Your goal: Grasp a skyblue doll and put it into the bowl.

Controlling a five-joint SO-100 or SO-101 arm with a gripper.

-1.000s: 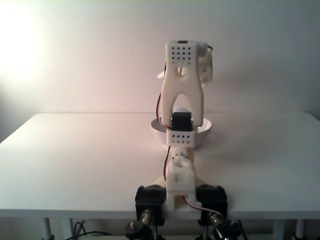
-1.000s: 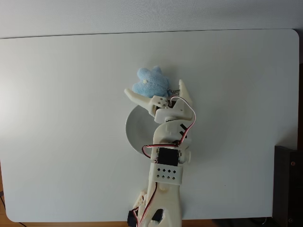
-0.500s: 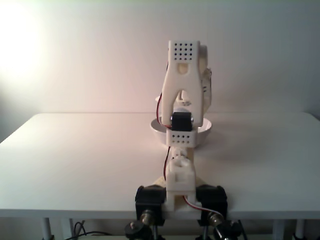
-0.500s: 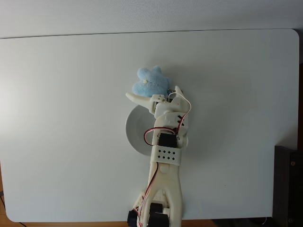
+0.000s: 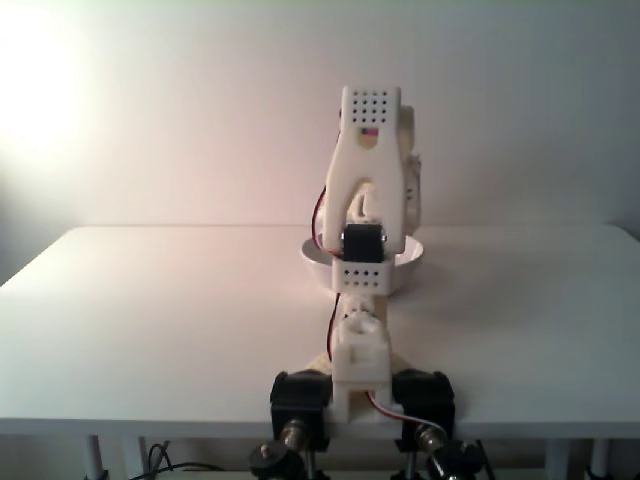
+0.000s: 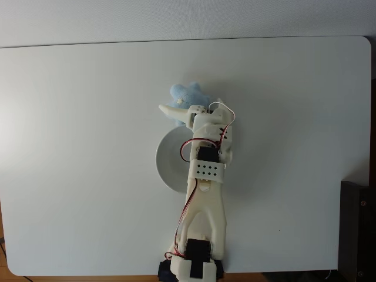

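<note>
Since a moment ago the arm (image 6: 202, 194) has stretched further out over the table (image 6: 76, 176), and its top part now covers more of the skyblue doll (image 6: 187, 94) in the fixed view from above. From the front, the arm stands a little lower than before.

Going left to right in the view from above: the left side of the white table is bare. Next comes the bowl (image 6: 167, 161), white and round, with its right half hidden under the arm. Just past the far rim of the bowl lies the doll, soft and fluffy, on the table and not in the bowl. The gripper (image 6: 191, 111) is right at the doll. One white finger (image 6: 171, 110) sticks out to the left, touching the near edge of the doll. The other finger is mostly hidden under the arm, but the jaws are wide open and do not have hold of the doll. On the far right edge is a dark thing (image 6: 357, 229) beside the table.

From the front, the arm (image 5: 368, 200) stands in the middle and blocks most of the bowl (image 5: 315, 262) behind it.
</note>
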